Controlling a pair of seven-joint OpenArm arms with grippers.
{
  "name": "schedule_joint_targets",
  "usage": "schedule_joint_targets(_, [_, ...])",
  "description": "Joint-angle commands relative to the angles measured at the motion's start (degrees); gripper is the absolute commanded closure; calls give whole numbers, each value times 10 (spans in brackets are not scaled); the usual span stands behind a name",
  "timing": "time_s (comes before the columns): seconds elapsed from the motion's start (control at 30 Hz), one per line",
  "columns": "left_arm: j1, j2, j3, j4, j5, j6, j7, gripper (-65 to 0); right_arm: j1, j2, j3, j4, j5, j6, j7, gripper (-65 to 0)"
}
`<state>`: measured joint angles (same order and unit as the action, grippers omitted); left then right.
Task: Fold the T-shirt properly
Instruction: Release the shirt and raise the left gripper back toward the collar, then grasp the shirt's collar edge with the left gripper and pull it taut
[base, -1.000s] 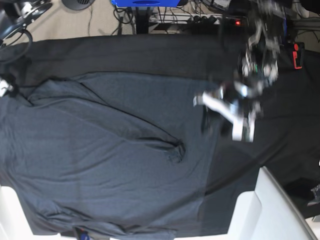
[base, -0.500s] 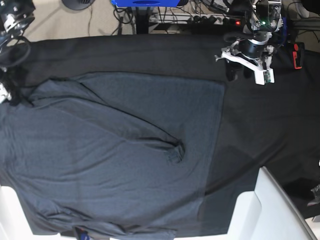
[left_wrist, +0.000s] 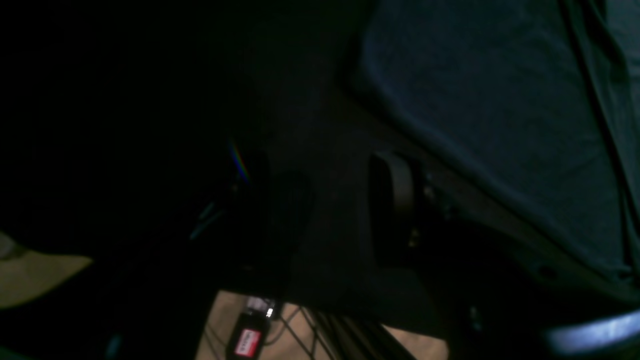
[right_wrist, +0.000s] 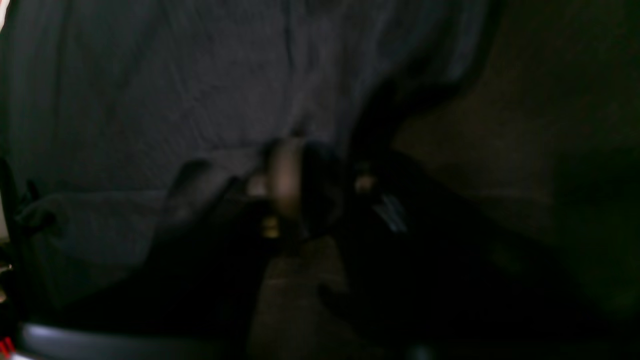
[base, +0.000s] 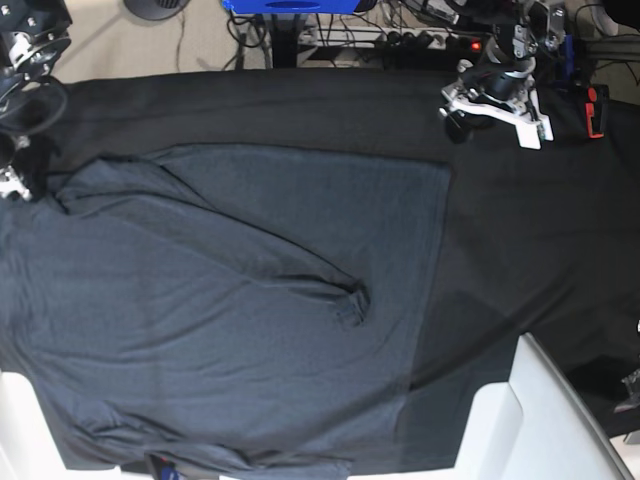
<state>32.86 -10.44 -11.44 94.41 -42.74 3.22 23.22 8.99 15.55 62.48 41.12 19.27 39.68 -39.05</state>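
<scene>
The dark grey T-shirt lies spread and wrinkled over the black table cloth, with a raised fold near its middle. At the shirt's far left edge sits my right gripper. In the blurred right wrist view its fingers are still closing on shirt fabric, and folds run up to them. My left gripper hovers over bare black cloth at the back right, apart from the shirt's corner. The left wrist view shows its pads partly open with nothing between them, and the T-shirt lies beyond.
A white curved panel rises at the front right corner. A red-and-black object sits on the cloth at the back right. Cables and a power strip lie on the floor behind the table.
My left arm has pulled back from the shirt's right edge to the table's back right. The right gripper is closing at the shirt's left edge.
</scene>
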Motion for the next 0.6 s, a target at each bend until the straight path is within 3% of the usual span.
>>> schedule_joint_targets(0.0, [2, -3, 1, 6, -7, -5, -8, -318, 6, 11, -1, 5, 1, 3, 1, -12])
schedule_joint_targets(0.2, [1, -4, 0, 4, -13, -5, -8, -341, 6, 10, 3, 5, 1, 3, 1, -2])
schedule_joint_targets(0.37, [-10, -2, 3, 1, -13, -5, -8, -584, 6, 10, 1, 5, 1, 3, -2, -2])
schedule_joint_targets(0.43, [-13, -2, 1, -1, -13, -5, -8, -647, 6, 10, 0, 5, 1, 3, -2, -2])
schedule_joint_targets(0.57, [-44, -2, 3, -28, -13, -5, -8, -604, 6, 10, 0, 5, 1, 3, -2, -2])
